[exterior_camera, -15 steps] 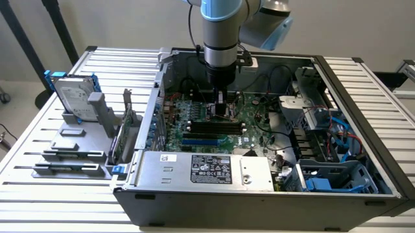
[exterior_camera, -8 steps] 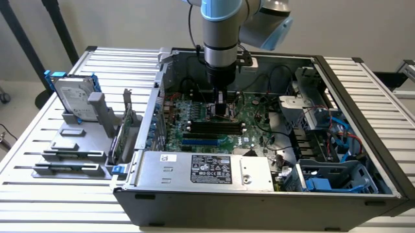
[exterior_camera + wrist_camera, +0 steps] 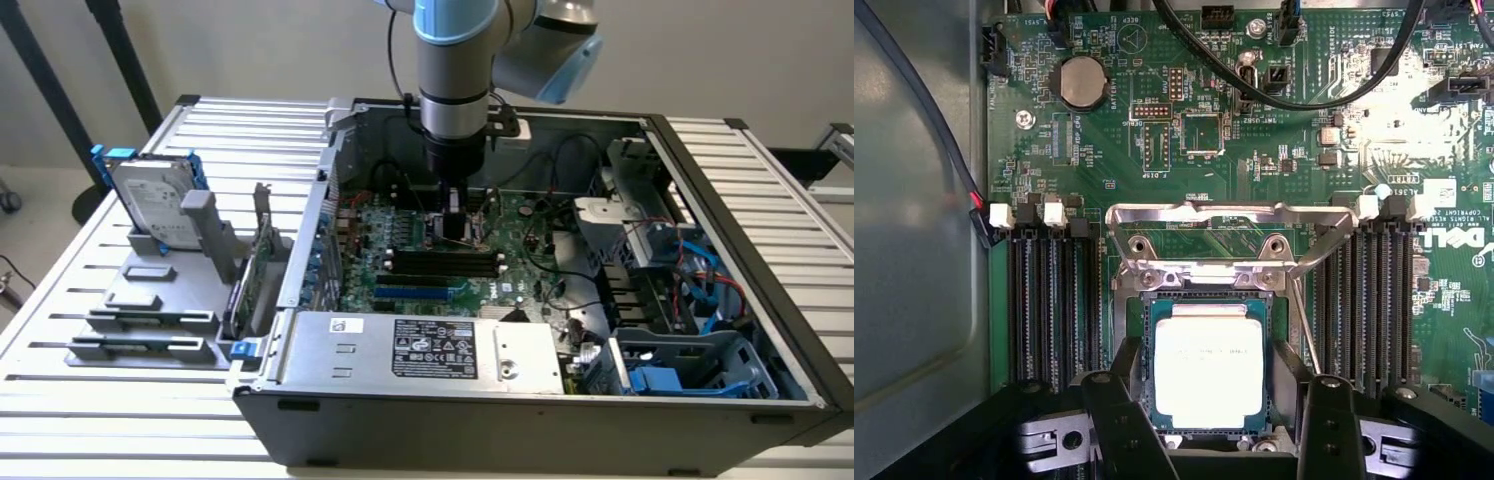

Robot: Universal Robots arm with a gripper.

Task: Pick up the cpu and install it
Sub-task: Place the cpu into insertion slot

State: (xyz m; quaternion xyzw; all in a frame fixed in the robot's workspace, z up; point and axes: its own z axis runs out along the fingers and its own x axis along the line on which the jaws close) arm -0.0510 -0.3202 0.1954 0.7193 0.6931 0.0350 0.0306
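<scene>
silver-topped cpu [image 3: 1209,365] lies in socket [image 3: 1204,297]: likely light, stiff, fragile; take by opposite edges. hand [image 3: 1221,395] spread astride it.

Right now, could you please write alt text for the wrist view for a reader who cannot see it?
The cpu lies in its socket on the green motherboard, between the two black fingers of the open gripper. The metal retention frame is folded back, and black memory slots flank the socket.
</scene>
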